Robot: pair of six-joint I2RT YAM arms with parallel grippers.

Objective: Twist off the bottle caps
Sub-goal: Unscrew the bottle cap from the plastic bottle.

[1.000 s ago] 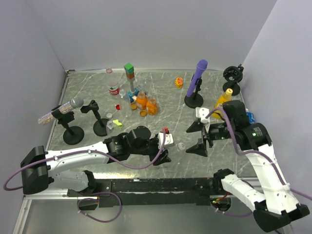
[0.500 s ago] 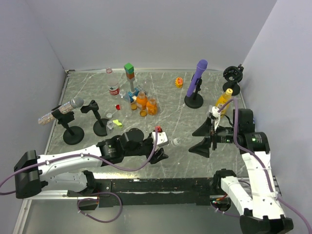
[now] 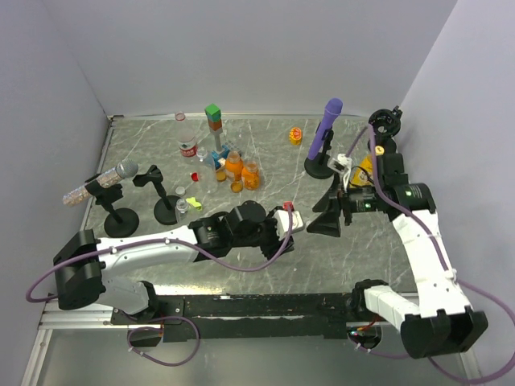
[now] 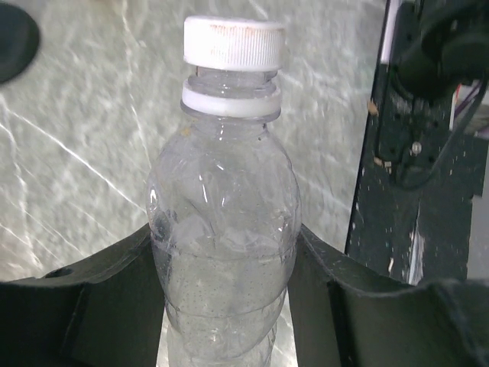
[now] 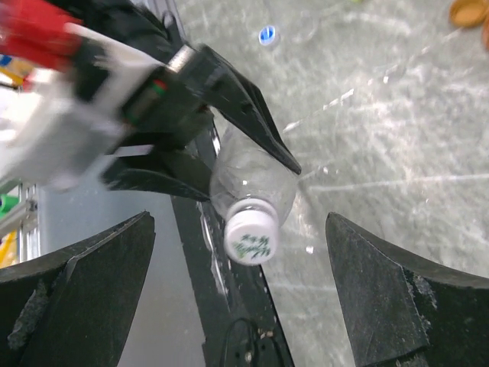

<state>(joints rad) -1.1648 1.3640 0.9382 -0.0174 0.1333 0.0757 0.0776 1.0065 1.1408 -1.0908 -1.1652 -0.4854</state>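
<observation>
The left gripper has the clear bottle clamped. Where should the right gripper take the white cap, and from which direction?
Probably take the white cap by its ribbed side wall, one finger on each side, coming end-on along the axis of the clear bottle. The cap juts free beyond the left gripper, which clamps the body, and the open right gripper faces its top.

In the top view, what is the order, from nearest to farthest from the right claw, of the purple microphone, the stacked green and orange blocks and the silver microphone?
From the right claw:
1. purple microphone, just behind it, on the right side.
2. stacked green and orange blocks, at the back, left of centre.
3. silver microphone, at the far left.
</observation>
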